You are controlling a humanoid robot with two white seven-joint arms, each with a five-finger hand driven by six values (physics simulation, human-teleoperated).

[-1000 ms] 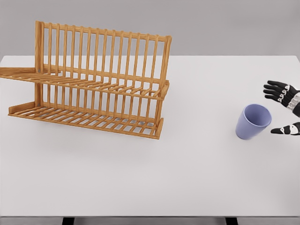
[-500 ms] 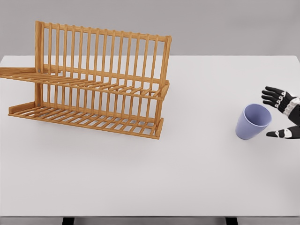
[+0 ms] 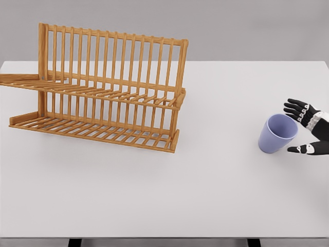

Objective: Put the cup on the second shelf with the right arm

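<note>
a white table (image 3: 216, 206) fills most of the view. on its left part stands a wooden dish rack (image 3: 103, 87) with two slatted shelves, one above the other, and an upright slatted back. well apart from it, near the table's right edge, a lilac cup (image 3: 276, 134) stands on the tabletop, upright, its mouth facing up. the right hand (image 3: 308, 128) is just beside the cup, fingers spread wide around its rim, gripping nothing.
</note>
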